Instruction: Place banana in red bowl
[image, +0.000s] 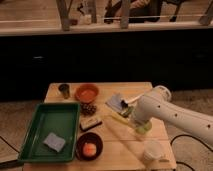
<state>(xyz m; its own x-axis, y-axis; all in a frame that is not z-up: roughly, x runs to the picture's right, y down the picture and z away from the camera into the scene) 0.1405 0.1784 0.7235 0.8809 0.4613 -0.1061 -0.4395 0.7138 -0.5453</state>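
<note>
The banana (120, 122) is a slender yellow strip held in my gripper above the wooden table (125, 90), right of its middle. The red bowl (87, 93) stands at the table's back, left of centre, with nothing showing in it. My gripper (128, 112) is at the end of the white arm (165, 115), which reaches in from the right. It is over the table, holding the banana's right part and next to a blue-grey cloth (117, 102). The arm hides the banana's right end.
A green tray (35, 131) with a blue sponge (54, 141) fills the left side. A dark maroon bowl (90, 146) holds an orange fruit. A dark cup (64, 90), a dark cone-like lump (89, 108), a small black-and-white block (91, 123), a pale-green cup (143, 129) and a white cup (152, 150) also stand on the table.
</note>
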